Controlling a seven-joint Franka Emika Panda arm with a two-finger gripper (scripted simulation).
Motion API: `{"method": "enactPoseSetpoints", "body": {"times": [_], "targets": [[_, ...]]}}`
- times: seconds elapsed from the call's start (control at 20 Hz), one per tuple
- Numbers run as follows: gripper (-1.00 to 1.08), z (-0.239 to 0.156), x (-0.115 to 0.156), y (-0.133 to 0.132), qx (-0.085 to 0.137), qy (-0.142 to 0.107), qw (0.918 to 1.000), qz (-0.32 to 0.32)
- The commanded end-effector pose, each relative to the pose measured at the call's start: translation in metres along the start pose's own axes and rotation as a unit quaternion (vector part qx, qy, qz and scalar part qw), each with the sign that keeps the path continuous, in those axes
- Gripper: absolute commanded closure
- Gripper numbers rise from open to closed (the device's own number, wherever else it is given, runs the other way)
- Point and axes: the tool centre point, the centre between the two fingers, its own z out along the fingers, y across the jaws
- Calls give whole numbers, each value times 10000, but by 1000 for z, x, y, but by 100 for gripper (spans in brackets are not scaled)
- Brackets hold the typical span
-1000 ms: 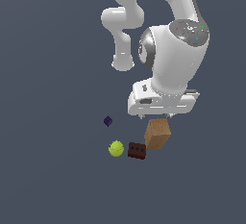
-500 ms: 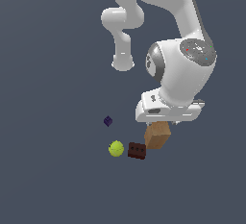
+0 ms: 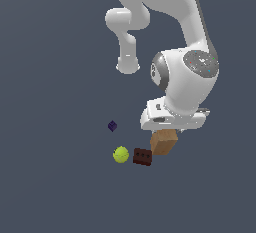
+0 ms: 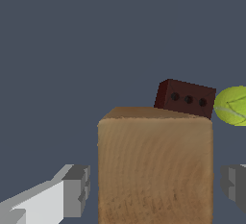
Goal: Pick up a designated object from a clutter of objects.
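The arm (image 3: 185,52) fills the upper middle and right of the exterior view, its wrist bent down over the clutter, and directly under the hand sits the wooden block (image 3: 163,142), the largest of the 4 items, with its lower corner just beside the dark red brick (image 3: 142,156). In the wrist view the block (image 4: 154,165) stands between the 2 fingers of the gripper (image 4: 156,187), which is spread wide, with a clear gap on each side, so it holds nothing yet. The block looks rigid, with flat, plain faces and a matte wood-grain surface, so it should not deform and probably offers fair friction; being the bulkiest piece it is likely the heaviest, though still light for this hand. The best hold appears to be across its 2 opposite side faces, low enough that both pads bear fully on flat wood. The brick (image 4: 185,98) with its 3 holes lies close beside the block, whether touching I cannot tell. The yellow-green ball (image 3: 121,154) sits just past the brick and is cut off at the wrist view's edge. The tiny purple cube (image 3: 112,125) lies apart from the rest and does not show in the wrist view. The block's lower part is cropped there, and the hand hides its top in the exterior view.
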Motion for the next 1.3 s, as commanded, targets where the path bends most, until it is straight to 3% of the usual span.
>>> {"method": "enactPoseSetpoints", "body": {"times": [0.0,0.4,0.45,1.25], "targets": [[-92,13,-1,0,0,-5,10000,2],[-92,30,1,0,0,-3,10000,6],[108,30,1,0,0,-3,10000,6],[108,24,-4,3,-1,-8,10000,5]]}}
